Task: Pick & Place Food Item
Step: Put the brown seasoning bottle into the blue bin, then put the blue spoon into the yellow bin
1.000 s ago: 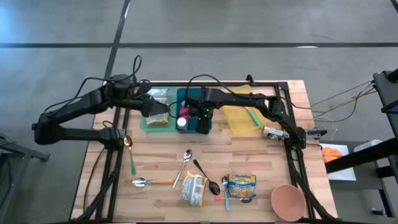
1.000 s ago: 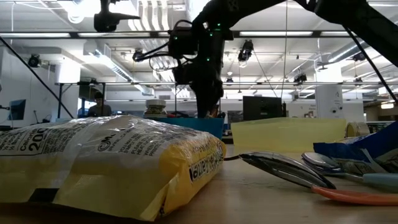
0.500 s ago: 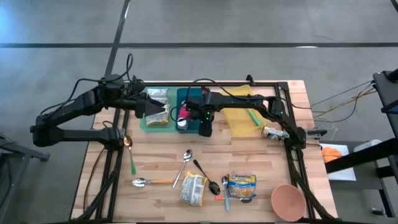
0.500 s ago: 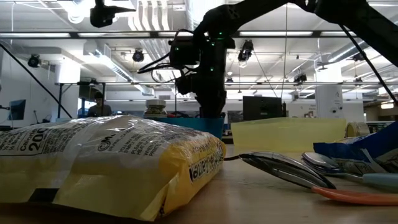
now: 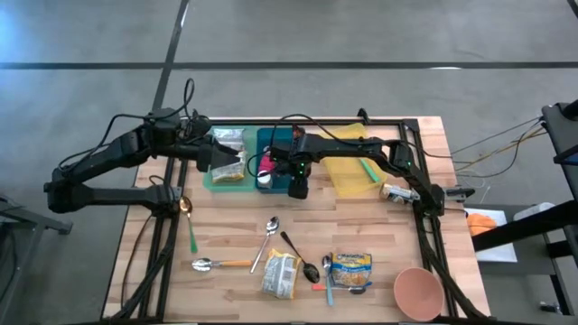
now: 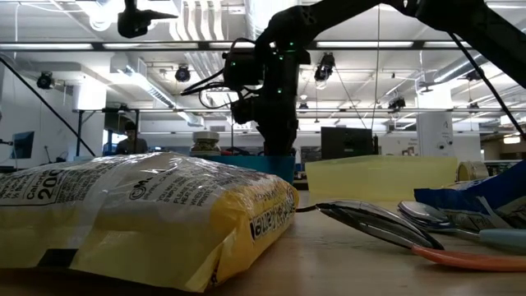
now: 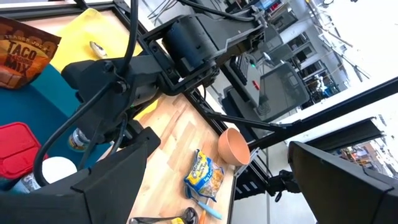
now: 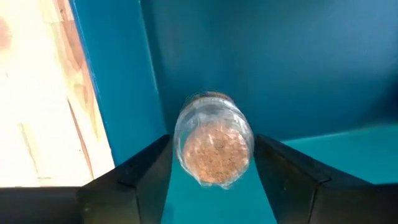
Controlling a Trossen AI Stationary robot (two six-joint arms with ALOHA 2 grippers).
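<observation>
2 arms are over the table. The left gripper (image 5: 215, 155) hangs in the upper left of the high view above 1 green tray (image 5: 213, 181), fingers spread wide with nothing between them. The right gripper (image 5: 296, 185) is at upper centre, lowered into 1 blue bin (image 5: 281, 137). In its wrist view, 1 clear jar (image 8: 214, 146) of brown grains lies on the bin floor between the 2 fingers (image 8: 147, 169). A thin strip of blue shows between the jar and that finger, so the jaws stand parted around the jar, not clamped.

On the bare wood in the lower half of the high view I count:
- 6 spoons: 1 silver spoon (image 5: 268, 237), 1 black spoon (image 5: 298, 255), 2 orange-handled spoons (image 5: 217, 264), 1 green-handled spoon (image 5: 191, 230) and 1 blue-handled spoon (image 5: 328, 276);
- 2 food packets: a yellow packet (image 5: 280, 273) and a blue-and-yellow packet (image 5: 350, 271);
- 1 pink bowl (image 5: 418, 291), at lower right.

1 yellow tray (image 5: 348, 173) lies right of the bin.

The jar cannot be made out in the high view, where the right gripper covers it. In the low view the bin's rim hides the fingertips, and the yellow packet is cut off at the left edge. The bin also holds 1 taco mix packet, 1 red-lidded container (image 5: 268, 165) and 1 white-lidded container.
</observation>
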